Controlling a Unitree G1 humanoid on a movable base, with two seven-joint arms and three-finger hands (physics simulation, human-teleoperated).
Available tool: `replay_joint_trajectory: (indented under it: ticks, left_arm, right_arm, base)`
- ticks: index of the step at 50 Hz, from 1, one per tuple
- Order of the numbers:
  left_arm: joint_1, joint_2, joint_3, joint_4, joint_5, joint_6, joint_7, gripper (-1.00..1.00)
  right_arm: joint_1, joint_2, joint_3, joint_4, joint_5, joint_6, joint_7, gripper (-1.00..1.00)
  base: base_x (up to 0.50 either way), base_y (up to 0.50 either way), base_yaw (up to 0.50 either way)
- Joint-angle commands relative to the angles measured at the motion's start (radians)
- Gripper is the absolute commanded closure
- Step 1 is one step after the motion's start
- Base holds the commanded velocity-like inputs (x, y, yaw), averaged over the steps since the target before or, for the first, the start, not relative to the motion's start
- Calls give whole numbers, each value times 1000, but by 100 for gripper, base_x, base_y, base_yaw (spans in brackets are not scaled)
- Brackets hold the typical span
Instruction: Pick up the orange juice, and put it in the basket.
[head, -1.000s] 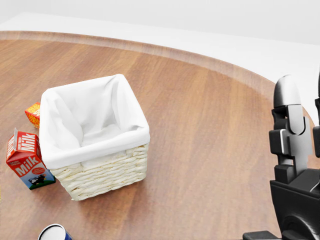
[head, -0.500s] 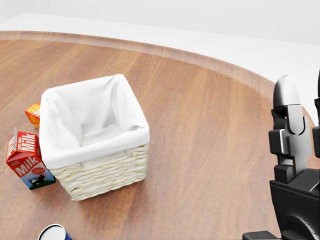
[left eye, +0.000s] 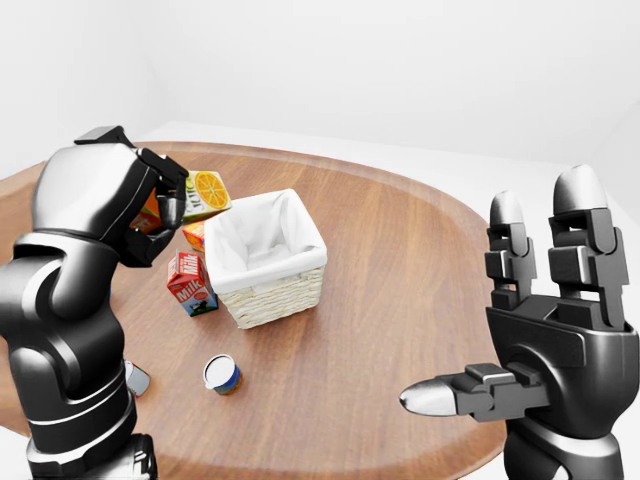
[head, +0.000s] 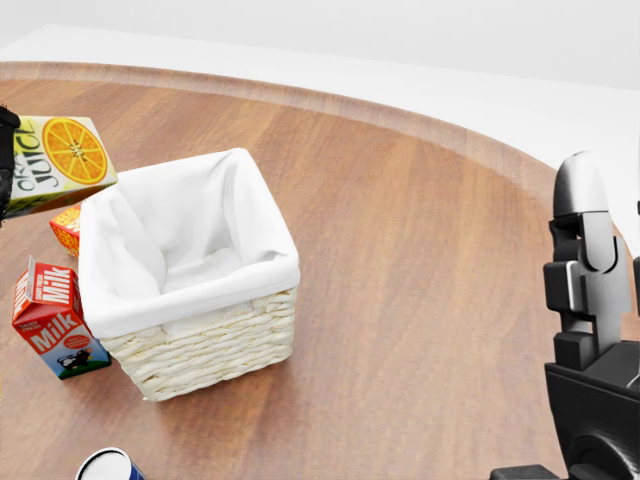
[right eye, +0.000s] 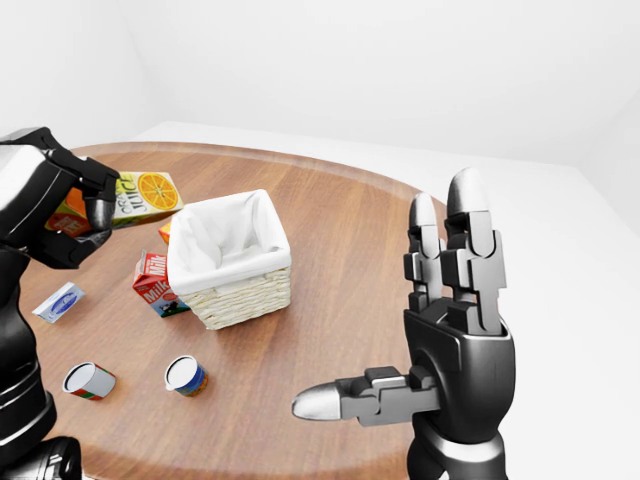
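Nearest, the right hand (right eye: 440, 330) stood upright with fingers spread, holding nothing. On the round wooden worktop (left eye: 400, 270) lay a blue can (left eye: 221, 375) and another can (right eye: 88, 380). Farther off, a milk carton (left eye: 190, 284) stood just left of the cloth-lined wicker basket (left eye: 266, 256). The left hand (left eye: 150, 205) was clamped on the orange juice carton (left eye: 205, 194), raised above the worktop just left of the basket.

"JUICE" is printed beside an orange slice on the orange juice carton (head: 62, 162). "Milk" is read twice on the red milk carton (head: 52, 320).
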Motion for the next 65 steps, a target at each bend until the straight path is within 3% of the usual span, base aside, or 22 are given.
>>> replay_joint_trajectory:
  ticks: [1, 7, 15, 18, 21, 22, 29, 38, 44, 50, 51, 57, 61, 64, 65]
  left_arm:
    - [-114, -63, -112, 95, 77, 0, 17, 100]
    - [-186, -83, -139, 143, 111, 0, 0, 100]
    - [-283, -89, -177, 283, 132, 0, 16, 100]
    - [-379, -76, -196, 377, 156, 0, 9, 100]
    - [-383, -79, -193, 382, 160, 0, 7, 100]
    - [-477, -62, -218, 447, 176, 0, -35, 100]
    - [-647, -77, -255, 628, 204, 0, -82, 100]
    - [-730, -78, -272, 742, 278, 0, -82, 100]
    - [-794, -95, -273, 819, 256, -38, -82, 100]
    - [-825, -100, -284, 907, 298, -67, -82, 100]
    - [-828, -102, -287, 918, 304, -64, -82, 100]
    - [-849, -112, -299, 957, 311, -110, -82, 100]
    - [-858, -117, -301, 962, 310, -121, -82, 100]
    - [-852, -111, -308, 964, 342, -149, -82, 100]
    - [-855, -118, -302, 965, 338, -148, -82, 100]
  right_arm:
    - [1, 4, -5, 0, 3, 1, 6, -100]
    - [23, 10, -21, 0, 18, -23, 18, -100]
    - [21, 13, -21, 3, 18, -24, 20, -100]
    - [23, 13, -23, 2, 20, -24, 20, -100]
    - [24, 13, -24, 2, 20, -24, 21, -100]
    - [26, 14, -27, 6, 23, -30, 21, -100]
    - [33, 15, -30, 6, 27, -38, 24, -100]
    - [27, 16, -30, 14, 26, -38, 25, -100]
    - [28, 17, -31, 15, 27, -40, 26, -100]
    - [24, 17, -30, 16, 26, -37, 25, -100]
    - [25, 16, -30, 16, 26, -36, 25, -100]
    - [27, 17, -32, 16, 27, -39, 25, -100]
    - [30, 17, -34, 16, 30, -42, 26, -100]
    - [31, 18, -35, 17, 31, -44, 27, -100]
    - [31, 18, -35, 17, 30, -44, 27, -100]
  base:
    - [0, 0, 0]
    - [0, 0, 0]
    - [0, 0, 0]
    - [0, 0, 0]
    - [0, 0, 0]
    - [0, 0, 0]
    - [0, 0, 0]
    - [0, 0, 0]
    - [0, 0, 0]
    - [0, 0, 0]
    - [0, 0, 0]
    - [0, 0, 0]
    - [0, 0, 0]
    - [0, 0, 0]
    - [0, 0, 0]
